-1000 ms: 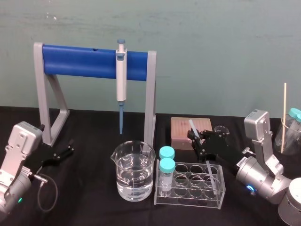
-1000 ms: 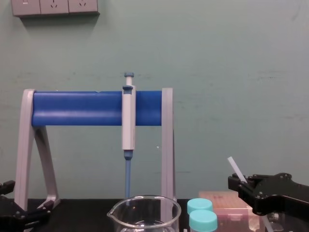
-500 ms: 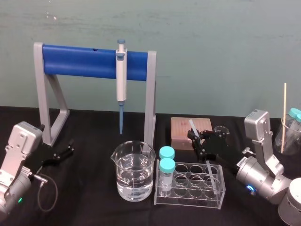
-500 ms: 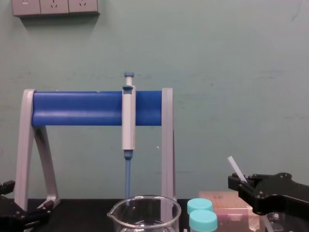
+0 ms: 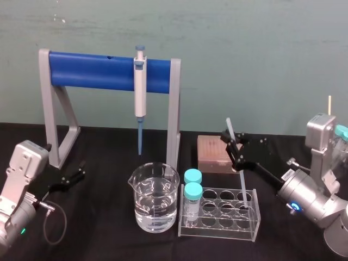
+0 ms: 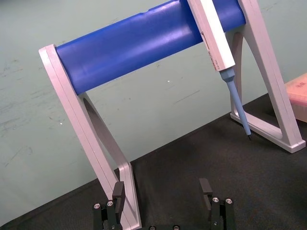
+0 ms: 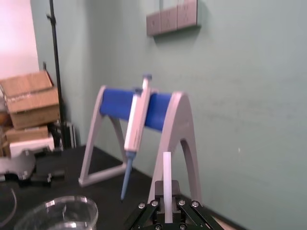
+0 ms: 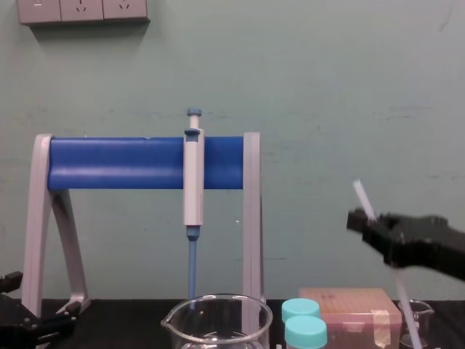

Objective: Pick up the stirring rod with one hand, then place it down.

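Note:
My right gripper [image 5: 233, 148] is shut on the stirring rod [image 5: 242, 185], a thin translucent white rod held in the air, slightly tilted. The rod's top end sticks up above the fingers and its lower end hangs at the right end of the clear tube rack [image 5: 220, 222]. In the chest view the right gripper [image 8: 362, 219] holds the rod [image 8: 359, 193] well above the table. In the right wrist view the rod [image 7: 167, 175] stands up from between the fingers. My left gripper [image 5: 75, 175] rests low at the left by the stand, open and with nothing in it [image 6: 161, 190].
A grey and blue pipette stand [image 5: 109, 70] carries a pipette [image 5: 140, 95] at the back. A beaker of water [image 5: 154, 198] sits in front, next to the rack with two teal-capped tubes [image 5: 192, 193]. A pink box [image 5: 212, 153] lies behind the rack. Glassware with a wooden stick [image 5: 329, 133] stands far right.
My right gripper has risen with the rod, so the rod hangs higher and more upright. The left arm has not moved.

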You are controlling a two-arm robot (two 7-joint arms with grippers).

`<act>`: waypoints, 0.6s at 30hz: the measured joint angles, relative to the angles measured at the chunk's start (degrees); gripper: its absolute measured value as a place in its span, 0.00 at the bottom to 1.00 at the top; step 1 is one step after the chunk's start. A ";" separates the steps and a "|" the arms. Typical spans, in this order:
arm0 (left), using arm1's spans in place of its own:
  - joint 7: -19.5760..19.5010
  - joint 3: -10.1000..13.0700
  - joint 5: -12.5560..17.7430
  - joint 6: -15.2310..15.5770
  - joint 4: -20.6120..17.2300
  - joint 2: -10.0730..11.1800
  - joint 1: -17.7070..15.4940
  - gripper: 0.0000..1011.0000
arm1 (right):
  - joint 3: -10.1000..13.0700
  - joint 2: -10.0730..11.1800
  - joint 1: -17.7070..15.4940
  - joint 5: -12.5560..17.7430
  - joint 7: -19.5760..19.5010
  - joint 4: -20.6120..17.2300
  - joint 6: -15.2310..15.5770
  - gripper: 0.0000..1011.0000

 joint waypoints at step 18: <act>0.00 0.00 0.00 0.00 0.00 0.00 0.00 0.99 | 4.45 -2.19 -1.08 -4.29 -1.22 -2.13 -14.93 0.07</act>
